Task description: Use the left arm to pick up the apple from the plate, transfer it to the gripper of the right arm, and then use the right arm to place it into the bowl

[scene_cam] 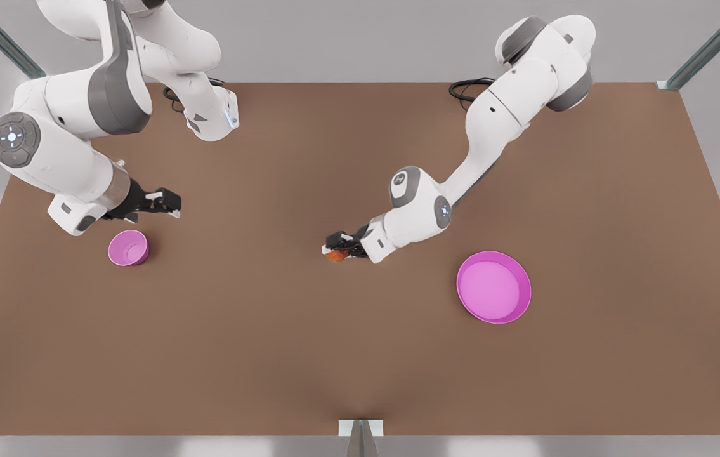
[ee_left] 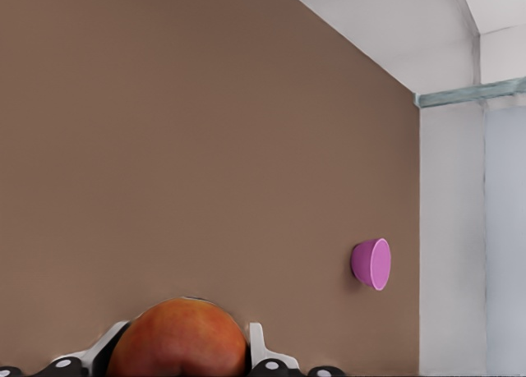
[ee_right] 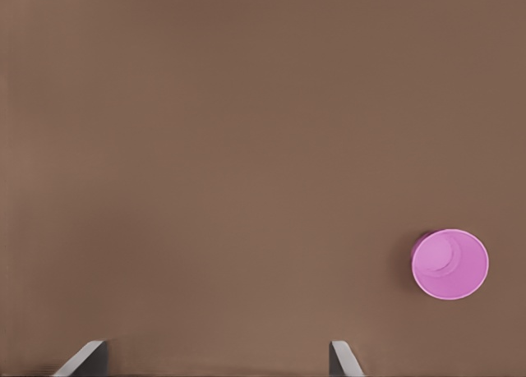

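My left gripper (scene_cam: 339, 247) sits just left of the front view's centre, closed on the apple (scene_cam: 335, 255). In the left wrist view the apple (ee_left: 177, 342) fills the bottom edge, pinched between my two pale fingers (ee_left: 256, 344), so the hold looks secure from both sides. The plate (scene_cam: 493, 287) lies to the lower right of the front view, well apart from the apple and with nothing on it, so I judge the pick done and the handover to be the step in hand.

Farther off, at the left of the front view, my right gripper (scene_cam: 166, 203) hangs above and just right of the bowl (scene_cam: 128, 247), nothing in it, its fingers (ee_right: 343, 358) spread wide at the bottom of the right wrist view. The same bowl (ee_right: 449, 263) shows at that view's lower right, and as a small pink cup (ee_left: 371, 264) at the left wrist view's right.

To do the transfer well, I would bring the two grippers together over the bare brown table (scene_cam: 258, 343) between them, presenting the apple so its free sides face the right fingers, crosswise to my left grip. The right should close fully before the left lets go; a round apple can slip or roll if released early.
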`<state>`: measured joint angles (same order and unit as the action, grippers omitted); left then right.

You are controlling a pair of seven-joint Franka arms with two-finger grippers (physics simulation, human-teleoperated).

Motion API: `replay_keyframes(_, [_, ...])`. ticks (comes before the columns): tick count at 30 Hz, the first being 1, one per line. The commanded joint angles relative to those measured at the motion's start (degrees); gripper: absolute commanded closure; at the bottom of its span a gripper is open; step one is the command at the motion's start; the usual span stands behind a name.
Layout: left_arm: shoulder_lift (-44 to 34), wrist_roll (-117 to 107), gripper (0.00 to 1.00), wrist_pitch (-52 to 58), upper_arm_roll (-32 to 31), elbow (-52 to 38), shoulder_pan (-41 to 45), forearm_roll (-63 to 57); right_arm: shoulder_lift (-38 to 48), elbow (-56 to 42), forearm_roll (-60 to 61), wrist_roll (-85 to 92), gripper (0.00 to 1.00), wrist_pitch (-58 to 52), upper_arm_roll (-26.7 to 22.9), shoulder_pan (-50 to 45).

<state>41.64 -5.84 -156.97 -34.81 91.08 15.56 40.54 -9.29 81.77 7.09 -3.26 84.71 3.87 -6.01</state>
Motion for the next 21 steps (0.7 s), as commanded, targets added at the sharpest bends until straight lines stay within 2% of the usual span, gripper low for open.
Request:
replay_keyframes(1, [2.0, 28.0, 0.32, -0.8, -2.1, -1.4, 0.0, 10.2, -2.2, -0.3, 11.3, -1.5, 0.0, 2.2, 0.1, 0.3])
replay_keyframes(3, [2.5, 45.9, 0.33, -0.5, -3.9, -2.0, -0.1, 15.6, -5.4, -0.4, 21.6, -2.6, 0.0, 7.7, 0.2, 0.3])
replay_keyframes(5, [6.3, 58.3, 0.45, -0.4, -6.3, -6.0, -0.1, 15.7, -9.9, -0.4, 34.7, -4.8, 0.0, 10.1, 0.2, 0.4])
replay_keyframes(8, [12.0, 74.0, 0.46, -0.4, -7.6, -12.9, 1.9, 15.6, -17.6, 0.1, 48.4, -5.0, 0.0, 11.8, 0.2, 0.6])
replay_keyframes(10, [12.0, 82.6, 0.46, -0.4, -7.5, -13.0, 2.1, 15.6, -19.3, 1.2, 50.1, -4.8, 0.0, 13.1, 0.9, -0.1])
replay_keyframes(16, [12.9, 88.9, 0.43, -0.5, -7.8, -13.0, 2.8, 15.7, -18.9, 4.7, 52.3, -1.0, 0.0, 12.6, 1.1, 3.1])
replay_keyframes(20, [14.5, 98.0, 0.43, -0.5, -11.1, -13.9, 2.5, 15.9, -19.4, 7.3, 52.6, 5.4, 0.0, 12.3, 1.1, 4.1])
replay_keyframes(21, [14.5, 100.7, 0.44, -0.5, -11.3, -13.9, 2.5, 17.9, -19.5, 9.4, 55.7, 9.3, 0.0, 12.7, 1.1, 4.1])
